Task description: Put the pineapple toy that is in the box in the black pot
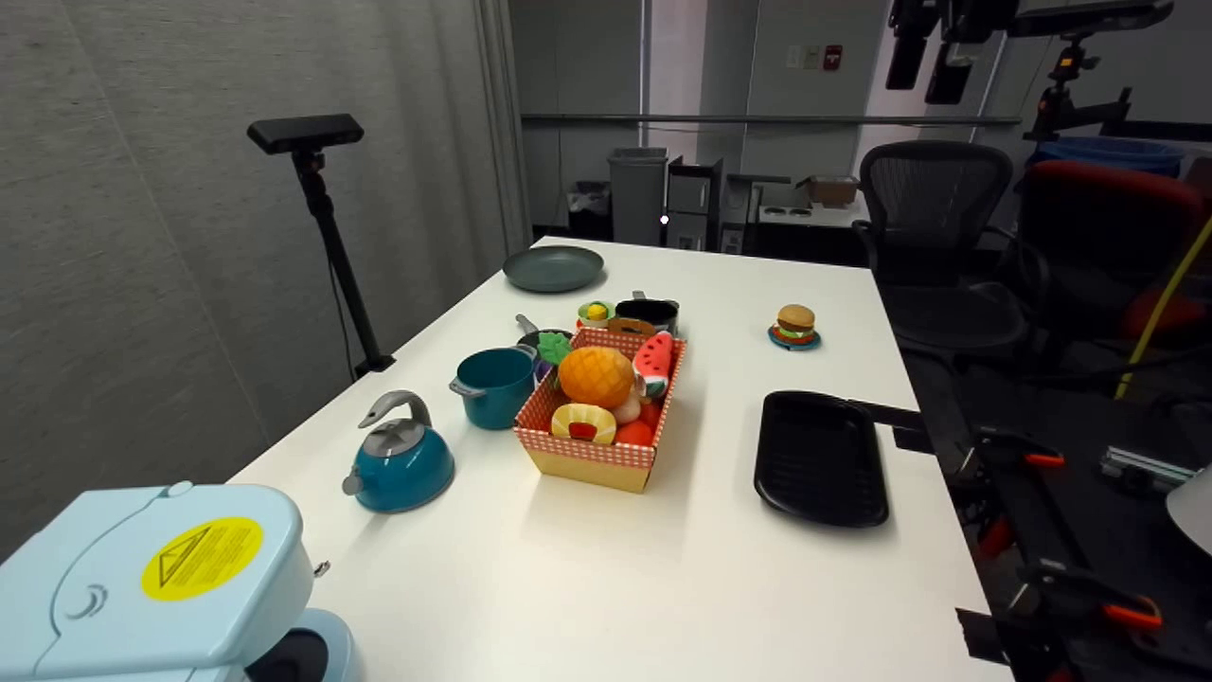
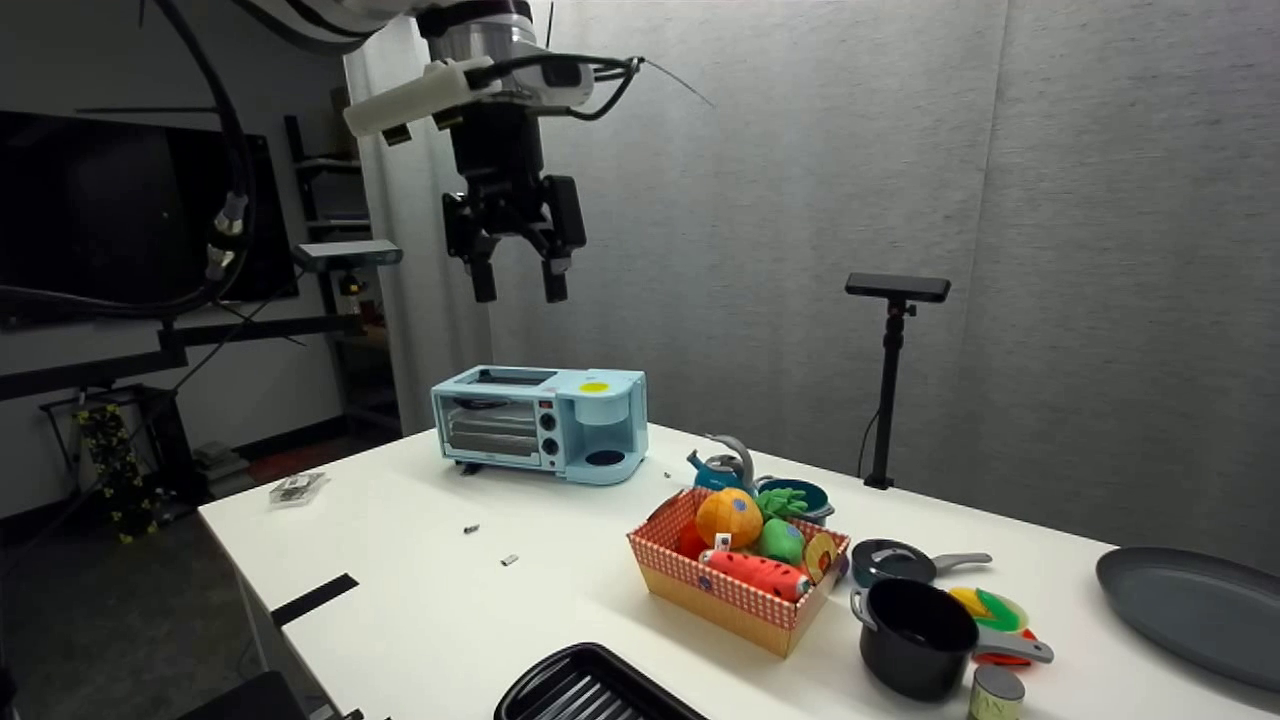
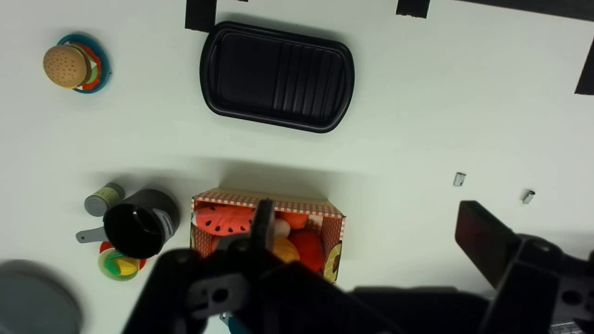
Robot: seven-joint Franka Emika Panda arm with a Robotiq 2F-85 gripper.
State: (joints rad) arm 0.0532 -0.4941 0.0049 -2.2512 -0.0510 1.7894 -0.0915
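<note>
The pineapple toy, orange with green leaves, lies among other plush food in the red-checked open box. In an exterior view the toy sits near one end of the box. In the wrist view a finger hides most of the toy and part of the box. The black pot, round with grey handles, stands beside the box; it also shows in the wrist view and partly behind the box. My gripper is open and empty, high above the table; its fingers frame the wrist view.
A black tray lies across from the box. A teal pot, a kettle and a dark pan stand around the box. A toy burger, a can, a grey plate and a light-blue oven are also there.
</note>
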